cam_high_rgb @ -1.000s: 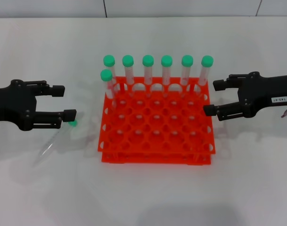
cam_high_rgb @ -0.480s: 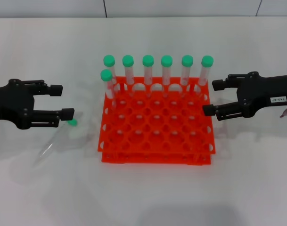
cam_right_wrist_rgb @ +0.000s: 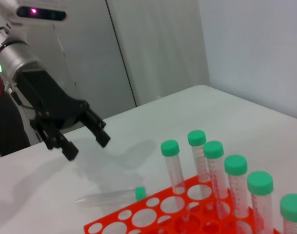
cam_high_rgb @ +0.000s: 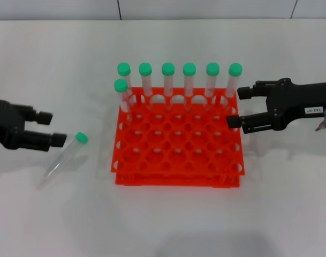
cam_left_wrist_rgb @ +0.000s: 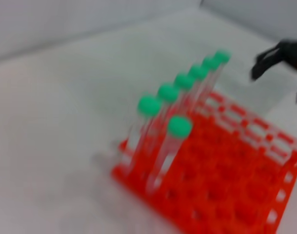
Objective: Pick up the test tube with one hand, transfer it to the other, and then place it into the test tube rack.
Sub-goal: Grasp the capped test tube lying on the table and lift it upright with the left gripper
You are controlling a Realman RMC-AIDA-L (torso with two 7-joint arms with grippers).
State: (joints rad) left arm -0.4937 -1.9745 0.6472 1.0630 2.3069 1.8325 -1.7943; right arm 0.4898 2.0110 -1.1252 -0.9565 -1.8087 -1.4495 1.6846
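Here the left gripper (cam_high_rgb: 51, 128) sits at the table's left edge, fingers spread and holding nothing, tips pointing toward the rack (cam_high_rgb: 177, 140). The tube (cam_high_rgb: 65, 157) lies flat on the table (cam_high_rgb: 163, 219) just beside those tips, apart from them, green cap toward the rack and tapered tip pointing away toward the near-left. In the right wrist view the same gripper (cam_right_wrist_rgb: 85, 141) hangs above the table with the tube (cam_right_wrist_rgb: 109, 197) lying below it, next to the rack's corner (cam_right_wrist_rgb: 138, 219). The right gripper (cam_high_rgb: 238, 107), white label on its body, hovers at the rack's right side, fingers spread, empty. Seven capped tubes (cam_high_rgb: 179, 80) stand upright in the rack, six along the back row and one in the second row at the left.
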